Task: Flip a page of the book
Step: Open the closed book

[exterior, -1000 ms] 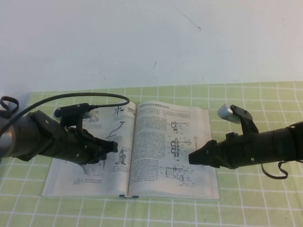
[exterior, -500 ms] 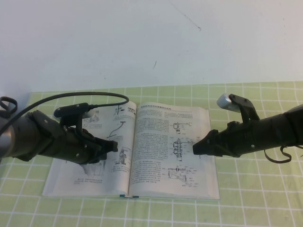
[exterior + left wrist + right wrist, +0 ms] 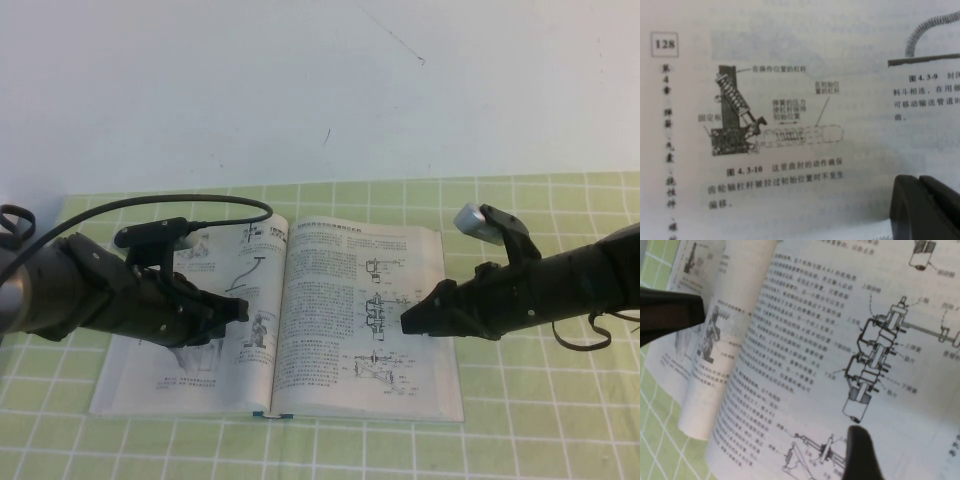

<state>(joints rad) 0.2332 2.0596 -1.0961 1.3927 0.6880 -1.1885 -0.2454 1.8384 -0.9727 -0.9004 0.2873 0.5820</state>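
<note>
Right fingers: wide apart, as the right wrist view shows; the right gripper (image 3: 408,322) points at the right-hand page (image 3: 370,300), on or just above it.
Left fingers: together; the left gripper (image 3: 240,309) lies over the left-hand leaves.
Book: the book (image 3: 275,318) lies open and flat on the bench (image 3: 560,420).
Risk, slip: a tip may skid and lift nothing.
Risk, crease: pressing hard could buckle the leaf.
Risk, shift: if the left hold is loose, the book may slide.
</note>
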